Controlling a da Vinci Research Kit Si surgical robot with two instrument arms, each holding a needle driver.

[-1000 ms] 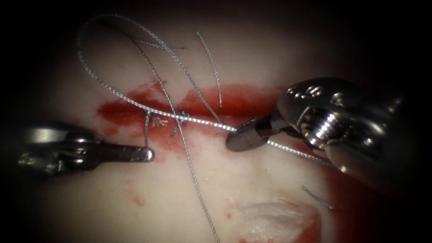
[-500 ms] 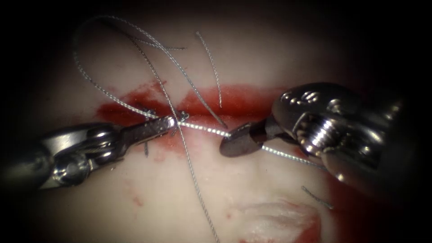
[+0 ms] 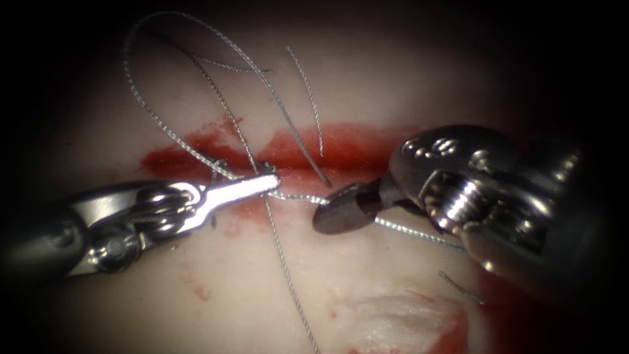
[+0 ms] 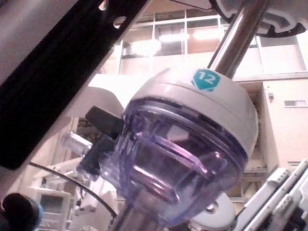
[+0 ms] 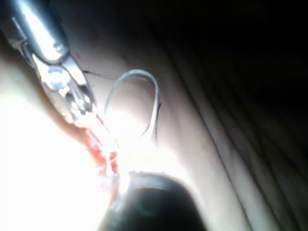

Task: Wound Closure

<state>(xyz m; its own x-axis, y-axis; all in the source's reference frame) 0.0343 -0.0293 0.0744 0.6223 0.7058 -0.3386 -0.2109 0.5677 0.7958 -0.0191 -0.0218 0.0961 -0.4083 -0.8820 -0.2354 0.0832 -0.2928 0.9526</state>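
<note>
Currently, the thread (image 3: pixel 298 196) is clamped by the left tool (image 3: pixel 265 183) at the knot on the cut (image 3: pixel 341 147), and also by the right tool (image 3: pixel 334 213) just beside it; a loop is laid over the tissue (image 3: pixel 262 288) beyond the cut.

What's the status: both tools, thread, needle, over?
Left tool shut on thread at the cut. Right tool shut on same strand. Loose thread loop beyond the cut.
</note>
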